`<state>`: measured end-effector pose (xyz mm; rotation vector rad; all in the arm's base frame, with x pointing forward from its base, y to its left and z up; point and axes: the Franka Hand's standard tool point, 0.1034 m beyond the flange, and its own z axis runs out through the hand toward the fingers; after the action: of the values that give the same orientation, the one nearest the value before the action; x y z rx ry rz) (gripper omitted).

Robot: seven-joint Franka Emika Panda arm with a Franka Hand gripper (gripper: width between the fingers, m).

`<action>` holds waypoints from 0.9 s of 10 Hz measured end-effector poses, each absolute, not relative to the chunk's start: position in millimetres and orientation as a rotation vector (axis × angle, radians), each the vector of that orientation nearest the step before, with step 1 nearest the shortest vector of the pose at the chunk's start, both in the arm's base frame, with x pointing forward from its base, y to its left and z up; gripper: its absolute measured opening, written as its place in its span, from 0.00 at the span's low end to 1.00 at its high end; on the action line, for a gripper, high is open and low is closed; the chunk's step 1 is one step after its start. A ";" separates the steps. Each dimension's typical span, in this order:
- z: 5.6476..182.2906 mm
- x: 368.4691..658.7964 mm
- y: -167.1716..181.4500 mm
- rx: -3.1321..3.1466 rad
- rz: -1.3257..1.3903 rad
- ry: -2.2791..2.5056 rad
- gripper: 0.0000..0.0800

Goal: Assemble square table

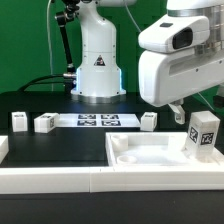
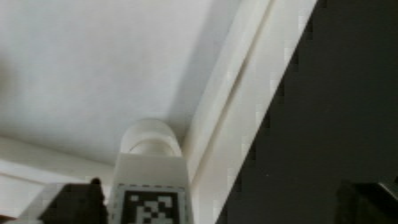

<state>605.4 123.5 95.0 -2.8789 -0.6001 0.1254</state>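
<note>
Black tabletop under a green backdrop carries every part. Dark fingertips of the gripper stand spread wide and clasp nothing. In the wrist view one white tagged leg rises between them, nearer one finger; whether it touches that finger cannot be told. This leg stands upright inside the tray-like top of the square table, just beside its raised rim; the rest of the tray floor lies bare. A second leg sits on the tabletop near the marker board, on the exterior view's right of it. A third leg and a fourth leg sit on its left. A long white rail edges the foreground. Behind the board stands the arm's base; the bulky white wrist hangs over the tray, fingers pointing down.
</note>
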 end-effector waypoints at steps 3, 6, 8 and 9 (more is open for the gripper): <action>96.6 611.7 111.1 -2.953 0.112 -0.473 0.81; 95.8 612.9 109.6 -2.954 0.105 -0.469 0.81; 95.3 612.7 109.5 -2.954 0.107 -0.469 0.81; 94.0 612.5 108.9 -2.954 0.110 -0.467 0.81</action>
<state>612.5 108.9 94.0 -2.9543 -0.4672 0.1095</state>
